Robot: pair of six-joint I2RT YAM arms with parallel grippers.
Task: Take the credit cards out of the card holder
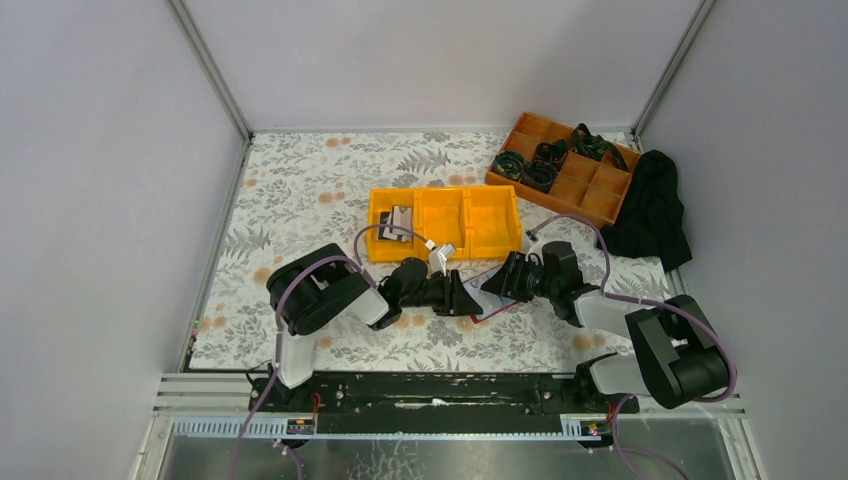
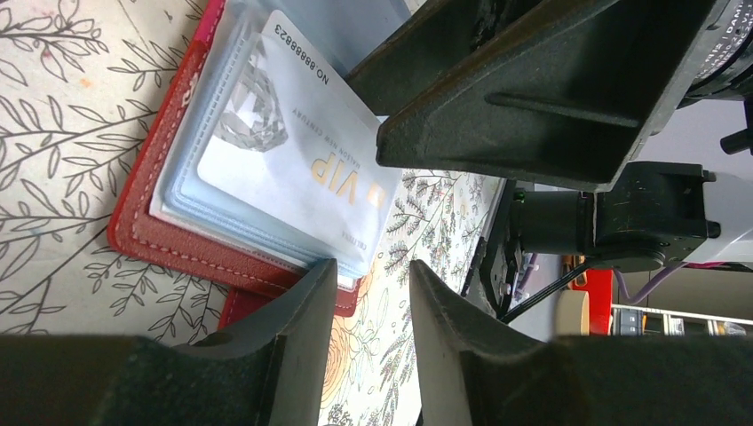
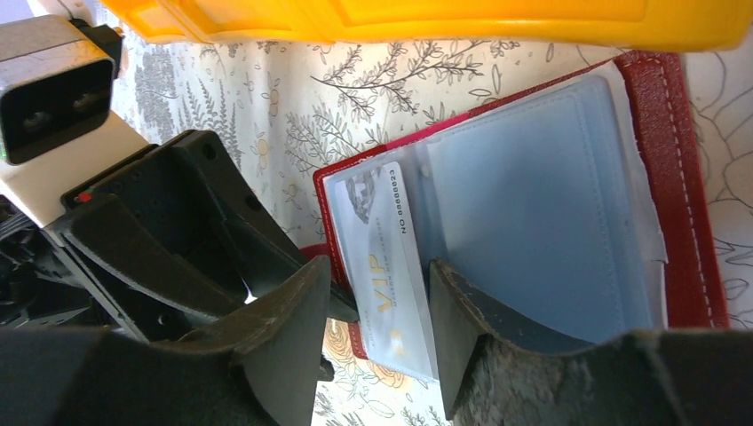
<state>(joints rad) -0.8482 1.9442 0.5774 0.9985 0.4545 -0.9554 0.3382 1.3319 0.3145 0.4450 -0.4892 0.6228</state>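
Nearest me, at the bottom of the overhead view, the two arms reached in from their bases and met at the middle of the frame, their heads almost nose to nose over the floral cloth [image 1: 300, 190]. The left gripper [image 2: 373, 275] had its jaws parted, with a plain gap of cloth showing between them. One finger sat against the near corner of the card holder [image 2: 169, 244], but I could not tell whether it pressed on it. The holder lay open and flat on the cloth, red-bordered, with clear blue-grey sleeves. It filled the upper left of the left wrist view and the right half of the right wrist view. A pale VIP card [image 2: 293, 151] stuck part-way out of a sleeve, past the holder's edge. The right gripper [image 3: 380, 275] also stood open, one finger on each side of that card's free end, with clear space on one side and nothing clamped. Just beyond the holder, above centre in the overhead view, stood the yellow bin [image 1: 490, 225] with three compartments. Its left compartment held some loose cards [image 1: 400, 222], grey and dark. Further off, at the upper right, was an orange tray [image 1: 598, 205] with black loops [image 1: 530, 170] in it, and a black cloth [image 1: 655, 210] lay bunched beside it.
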